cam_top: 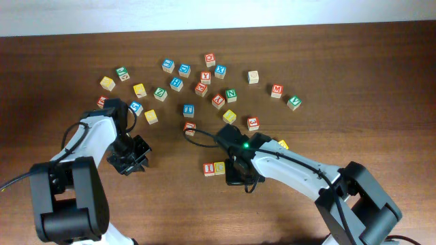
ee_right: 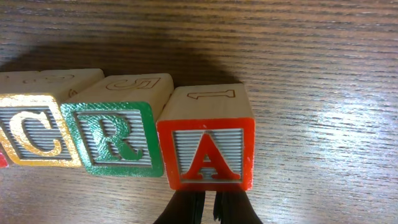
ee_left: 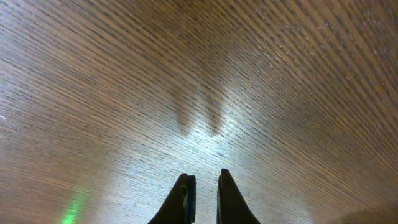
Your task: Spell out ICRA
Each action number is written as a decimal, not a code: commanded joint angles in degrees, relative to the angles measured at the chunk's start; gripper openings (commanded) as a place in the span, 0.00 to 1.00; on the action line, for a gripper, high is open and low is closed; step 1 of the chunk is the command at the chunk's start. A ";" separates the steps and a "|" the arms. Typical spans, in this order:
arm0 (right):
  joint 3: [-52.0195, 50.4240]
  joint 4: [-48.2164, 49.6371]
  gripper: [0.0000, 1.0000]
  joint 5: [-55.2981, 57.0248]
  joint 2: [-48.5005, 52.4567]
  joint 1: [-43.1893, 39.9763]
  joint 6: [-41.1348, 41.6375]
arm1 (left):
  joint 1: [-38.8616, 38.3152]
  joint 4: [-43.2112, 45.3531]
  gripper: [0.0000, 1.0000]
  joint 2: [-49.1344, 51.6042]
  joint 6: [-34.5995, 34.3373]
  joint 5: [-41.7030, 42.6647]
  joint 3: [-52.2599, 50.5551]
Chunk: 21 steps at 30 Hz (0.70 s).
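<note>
Right at the bottom of the right wrist view we see the right fingers point(ee_right: 200, 208). They are pressed together and hold nothing. They sit low by the worktop point(ee_right: 323, 74), just in front of the red A cube point(ee_right: 208, 152), and we cannot tell if they touch it.

The A cube stands at the right end of a row. Next to it on the left is the green R cube point(ee_right: 115, 140), and the two touch. Left of that is the yellow C cube point(ee_right: 37, 137), snug against the R. The red I cube point(cam_top: 209, 169) shows best from above, sitting right beside the C at the left end. From above, the right arm hides the R and the A.

So we think all four letters are in place and the row reads ICRA. The A sticks out a little toward the camera and is turned a tiny bit, so the row is not fully straight. We think only a small push to line it up may be left, and then the arm can lift away.

The left fingers point(ee_left: 186, 202) hang over bare wood, well apart from the row. They are almost together, with a thin gap and nothing between them.

The spare cubes point(cam_top: 176, 84) lie scattered farther back, away from the row.
</note>
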 commanded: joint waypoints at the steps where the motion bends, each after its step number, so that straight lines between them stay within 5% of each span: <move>1: -0.50 0.28 0.04 0.04 0.39 -0.11 -0.11 | 0.13 -0.07 0.07 0.52 -0.76 -0.15 0.74; 10: -0.50 1.22 0.04 -1.07 0.39 -0.09 -0.13 | 0.07 -0.09 0.07 0.52 0.13 0.04 0.74; 21: 2.54 -3.58 0.04 -15.98 -1.53 -2.03 -6.14 | -8.13 -0.07 0.06 0.52 1.40 0.24 0.72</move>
